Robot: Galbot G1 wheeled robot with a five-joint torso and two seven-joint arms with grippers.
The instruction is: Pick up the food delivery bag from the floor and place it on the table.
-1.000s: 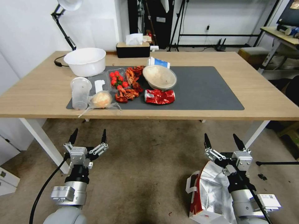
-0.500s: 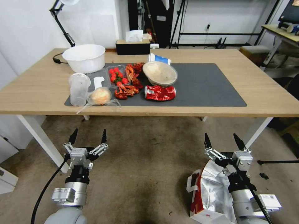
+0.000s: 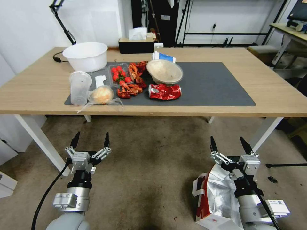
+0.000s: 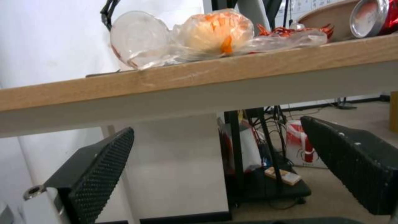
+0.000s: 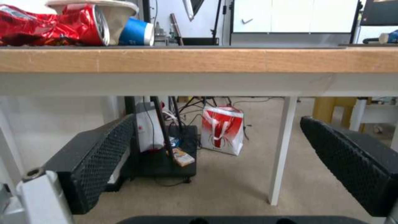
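The food delivery bag lies on the floor at the lower right, white with a red side panel and its silver foil lining open upward. My right gripper hangs open just above the bag's far edge, and its arm covers part of the bag. My left gripper is open over bare carpet at the lower left, holding nothing. The table with its dark grey mat stands ahead of both grippers. Both wrist views look at the table's front edge from below, between open fingers.
On or beside the mat's left half and middle sit a white bowl, a clear cup, a bagged bun, crayfish, a lidded bowl and a crushed red can. White table legs flank the carpet. Another red-and-white bag stands beyond the table.
The whole head view has shifted, so the table sits a little higher in the picture. Both arms and the bag keep their places.
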